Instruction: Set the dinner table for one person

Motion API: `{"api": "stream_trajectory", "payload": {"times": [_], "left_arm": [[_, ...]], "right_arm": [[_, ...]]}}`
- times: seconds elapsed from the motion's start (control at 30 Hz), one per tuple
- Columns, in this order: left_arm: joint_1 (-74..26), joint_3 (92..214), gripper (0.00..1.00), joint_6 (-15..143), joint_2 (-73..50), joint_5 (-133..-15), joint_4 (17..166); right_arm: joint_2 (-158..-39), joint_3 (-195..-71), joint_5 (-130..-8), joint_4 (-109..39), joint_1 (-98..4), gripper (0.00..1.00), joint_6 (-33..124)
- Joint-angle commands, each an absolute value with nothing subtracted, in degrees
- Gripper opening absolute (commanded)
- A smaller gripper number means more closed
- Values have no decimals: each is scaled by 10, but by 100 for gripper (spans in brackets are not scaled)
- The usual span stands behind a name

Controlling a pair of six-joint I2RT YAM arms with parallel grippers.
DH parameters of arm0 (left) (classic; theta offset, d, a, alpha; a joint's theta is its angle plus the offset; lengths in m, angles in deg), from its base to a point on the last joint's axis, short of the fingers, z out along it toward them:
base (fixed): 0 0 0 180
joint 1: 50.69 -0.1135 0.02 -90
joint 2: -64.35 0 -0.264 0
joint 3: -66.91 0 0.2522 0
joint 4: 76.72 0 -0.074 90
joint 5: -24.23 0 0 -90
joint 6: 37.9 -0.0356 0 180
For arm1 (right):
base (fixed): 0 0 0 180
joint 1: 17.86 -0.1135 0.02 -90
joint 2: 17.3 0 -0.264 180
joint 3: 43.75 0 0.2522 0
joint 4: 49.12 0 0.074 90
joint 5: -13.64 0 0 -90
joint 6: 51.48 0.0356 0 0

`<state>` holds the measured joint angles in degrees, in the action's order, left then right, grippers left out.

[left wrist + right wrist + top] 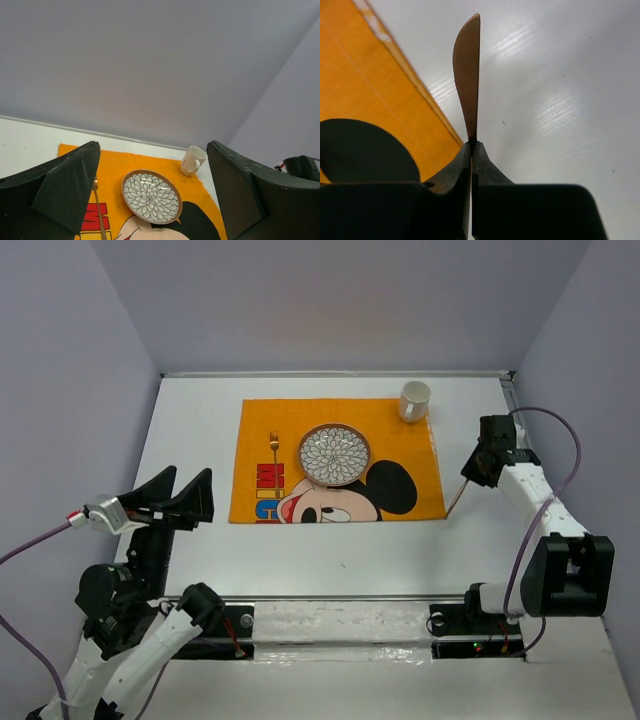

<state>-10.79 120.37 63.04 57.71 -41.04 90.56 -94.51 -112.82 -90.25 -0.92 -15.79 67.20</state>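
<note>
Top external view: the large matte white dinner table [330, 560] fills the frame, with a rectangular orange Mickey Mouse cloth mat [400, 440] toward 12 o'clock. At 8 o'clock the left gripper [191, 472] hovers, fingers wide apart and empty. At the mat's 3 o'clock the right gripper [472, 476] is clamped on a slim copper-coloured utensil [455, 500]. A round petal-patterned plate [335, 454] sits on the mat, a white mug [414, 400] at its 1 o'clock and a gold fork [274, 455] at its 9 o'clock.

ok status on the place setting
Left fingers open, empty. Right fingers shut on copper utensil by mat, right side. Dinner table has plate, fork on mat, mug at corner. Nothing blocking.
</note>
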Motion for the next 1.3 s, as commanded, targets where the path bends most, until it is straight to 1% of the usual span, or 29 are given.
{"api": "stream_trajectory", "payload": {"times": [0.0, 0.07, 0.2, 0.3, 0.33, 0.4, 0.53, 0.57, 0.7, 0.9, 1.27], "left_arm": [[-116, 1200, 99, 618, 556, -400, 933], [-119, 1200, 99, 617, 550, -399, 933], [-125, 1198, 99, 616, 540, -400, 933], [-126, 1197, 99, 615, 532, -396, 932], [-127, 1196, 99, 614, 531, -395, 931], [-130, 1196, 99, 613, 528, -392, 931], [-138, 1196, 99, 614, 526, -395, 933], [-139, 1196, 99, 614, 526, -395, 933], [-147, 1195, 99, 613, 520, -398, 934], [-157, 1195, 99, 615, 517, -403, 934], [-160, 1195, 99, 615, 510, -405, 935]], "right_arm": [[-925, -1168, -889, -26, -193, 0, 638], [-941, -1192, -876, -31, -235, 0, 619], [-1000, -1242, -796, -60, -289, 0, 578], [-1036, -1269, -769, -80, -318, 0, 555], [-1055, -1274, -731, -85, -324, 0, 546], [-1073, -1286, -694, -93, -330, 0, 533], [-1137, -1316, -656, -100, -342, 0, 503], [-1137, -1323, -655, -101, -342, 0, 501], [-1201, -1356, -648, -110, -342, 0, 499], [-1261, -1403, -692, -115, -342, 0, 507], [-1315, -1455, -757, -116, -342, 0, 513]]}}
